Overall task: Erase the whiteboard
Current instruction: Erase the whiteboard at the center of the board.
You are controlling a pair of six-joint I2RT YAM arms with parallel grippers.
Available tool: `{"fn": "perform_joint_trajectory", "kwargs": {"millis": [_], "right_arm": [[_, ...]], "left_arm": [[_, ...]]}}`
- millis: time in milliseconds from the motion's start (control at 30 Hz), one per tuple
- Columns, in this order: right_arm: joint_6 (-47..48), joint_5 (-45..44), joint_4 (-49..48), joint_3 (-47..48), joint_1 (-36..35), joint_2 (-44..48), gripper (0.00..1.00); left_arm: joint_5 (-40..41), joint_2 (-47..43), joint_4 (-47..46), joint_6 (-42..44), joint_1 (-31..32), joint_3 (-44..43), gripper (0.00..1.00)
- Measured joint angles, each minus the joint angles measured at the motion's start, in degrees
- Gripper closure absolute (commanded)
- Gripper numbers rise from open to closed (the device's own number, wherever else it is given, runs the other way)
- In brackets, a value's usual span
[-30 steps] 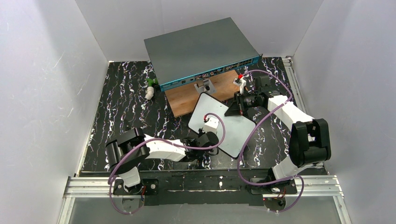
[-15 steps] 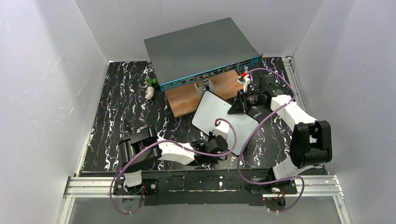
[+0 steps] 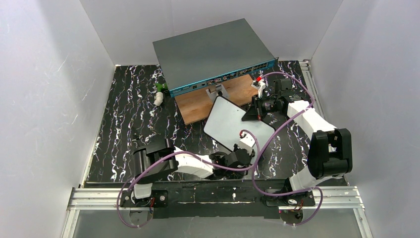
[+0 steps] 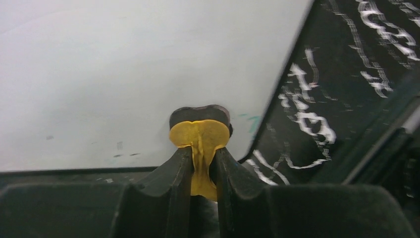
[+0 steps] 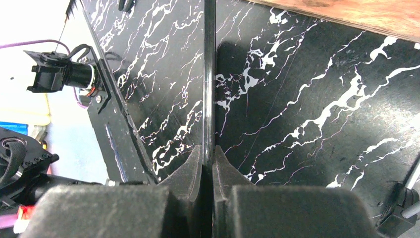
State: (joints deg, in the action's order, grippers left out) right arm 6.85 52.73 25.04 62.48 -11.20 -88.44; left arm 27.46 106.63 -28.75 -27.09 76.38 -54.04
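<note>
Left wrist view: a yellow pad with a dark backing is pinched in the left claw, whose jaws are clenched on the pad's lower part. The pad is pressed against the whiteboard, close to the board's dark-rimmed right edge. The white face is seen mostly clean. Faint green traces are visible just beside the pad, and a few small dark specks lower left. The black, white-veined surface is seen beyond the rim on the right.

Right wrist view: the whiteboard is seen edge-on as a thin dark line running up the middle of the picture. Its near end is clamped between the closed jaws of the right claw. The marbled surface lies on both sides of the board. A strip of brown wooden board is caught at the upper right.

Top view: the whiteboard is shown turned at an angle between the two arms, in the middle of the surface. It is gripped at its right edge by the right claw and met at its near end by the left claw. Its far corner is seen over the wooden board's near edge. A large grey box with a teal front stands behind. A small green-and-white object lies to the left of the box.
</note>
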Motion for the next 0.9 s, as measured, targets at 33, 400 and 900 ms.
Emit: {"fn": "perform_joint_trajectory", "kwargs": {"millis": [33, 400, 900], "right_arm": [[0.02, 0.02, 0.0, 0.0, 0.0, 0.0, 0.99], [-0.42, 4.37, 1.01, -1.73, -3.15, -0.48, 0.99], [-3.26, 5.99, 2.1, -2.43, -4.07, -1.07, 0.99]], "left_arm": [[-1.05, 0.24, -0.39, -0.02, 0.17, -0.44, 1.0], [-12.31, 3.48, -7.61, -1.16, 1.29, -4.68, 1.0], [-20.9, -6.6, -10.21, -0.46, 0.52, 6.34, 1.0]]}}
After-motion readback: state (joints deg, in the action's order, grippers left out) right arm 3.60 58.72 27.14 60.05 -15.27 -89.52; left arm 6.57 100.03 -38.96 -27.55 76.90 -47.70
